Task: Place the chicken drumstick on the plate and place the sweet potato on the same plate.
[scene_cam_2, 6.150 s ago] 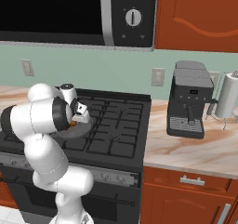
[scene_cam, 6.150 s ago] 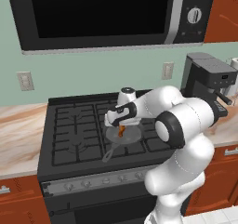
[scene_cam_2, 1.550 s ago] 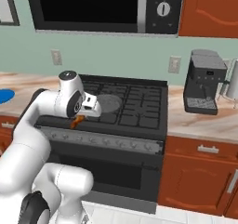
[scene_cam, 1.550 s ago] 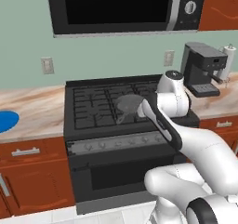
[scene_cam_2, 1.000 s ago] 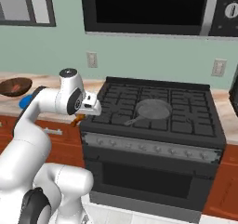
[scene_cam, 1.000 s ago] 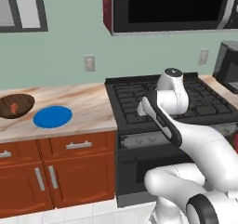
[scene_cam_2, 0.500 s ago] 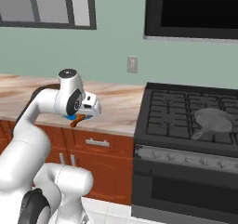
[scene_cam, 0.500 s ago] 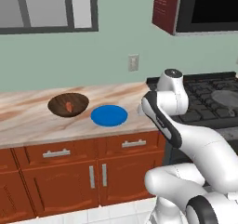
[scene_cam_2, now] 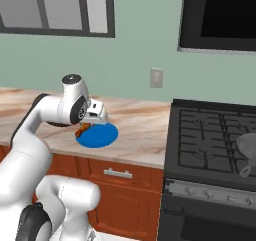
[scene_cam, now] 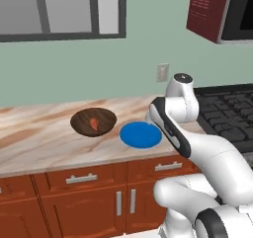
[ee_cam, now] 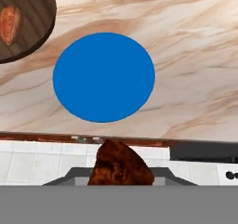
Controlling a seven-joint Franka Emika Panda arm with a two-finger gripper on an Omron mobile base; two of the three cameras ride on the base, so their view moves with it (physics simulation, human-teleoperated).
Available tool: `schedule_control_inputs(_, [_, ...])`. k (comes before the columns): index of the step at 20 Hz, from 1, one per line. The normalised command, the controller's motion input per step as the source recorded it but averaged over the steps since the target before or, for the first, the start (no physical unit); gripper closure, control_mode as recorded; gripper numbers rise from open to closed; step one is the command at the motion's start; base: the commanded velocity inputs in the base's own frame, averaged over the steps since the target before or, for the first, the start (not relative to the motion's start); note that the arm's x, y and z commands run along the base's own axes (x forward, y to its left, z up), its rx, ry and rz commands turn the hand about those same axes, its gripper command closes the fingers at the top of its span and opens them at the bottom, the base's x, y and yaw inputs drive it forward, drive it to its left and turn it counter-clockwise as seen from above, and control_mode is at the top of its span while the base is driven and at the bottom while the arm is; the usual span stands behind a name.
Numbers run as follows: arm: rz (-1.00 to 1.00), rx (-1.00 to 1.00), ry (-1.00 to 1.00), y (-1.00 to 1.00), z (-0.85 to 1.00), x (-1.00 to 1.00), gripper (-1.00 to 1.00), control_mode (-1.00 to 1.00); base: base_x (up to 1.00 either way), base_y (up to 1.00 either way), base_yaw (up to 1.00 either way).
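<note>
The bright blue plate (ee_cam: pixel 103 76) lies bare on the marble counter, also seen in the left base view as plate (scene_cam: pixel 141 135) and in the right base view as plate (scene_cam_2: pixel 97 135). My gripper (scene_cam_2: pixel 86 127) hovers over the plate's near edge, shut on the chicken drumstick (ee_cam: pixel 120 165), an orange-brown streaked piece that hides the fingertips in the hand view. The drumstick (scene_cam_2: pixel 81 132) hangs well above the counter. The sweet potato (scene_cam: pixel 94 123) rests in the dark wooden dish (scene_cam: pixel 81 118) left of the plate; the same sweet potato (ee_cam: pixel 9 23) shows in the hand view's upper left corner.
The black stove (scene_cam_2: pixel 215 135) stands to the right with a grey frying pan (scene_cam_2: pixel 247 147) on it. The counter's front edge (ee_cam: pixel 139 137) runs just below the plate, above red-brown cabinets (scene_cam: pixel 89 197). A wall outlet (scene_cam_2: pixel 156 78) sits behind.
The base has driven left from the stove to the counter, so both base views have shifted. The plate and wooden dish now sit in front of me. The drumstick stays in the gripper.
</note>
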Motion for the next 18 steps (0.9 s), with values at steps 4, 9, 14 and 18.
schedule_control_inputs(4, [0.00, 0.00, 0.00, 0.00, 0.00, 0.00, 1.00, 1.00, 0.56, 0.06, 0.00])
schedule_control_inputs(9, [0.00, 0.00, 0.00, 0.00, 0.00, 0.00, 1.00, 1.00, 0.32, 0.04, 0.00])
schedule_control_inputs(14, [0.00, 0.00, 0.00, 0.00, 0.00, 0.00, 1.00, 1.00, 0.16, 0.01, 0.00])
schedule_control_inputs(18, [0.00, 0.00, 0.00, 0.00, 0.00, 0.00, 1.00, 1.00, 0.03, 0.43, -0.09])
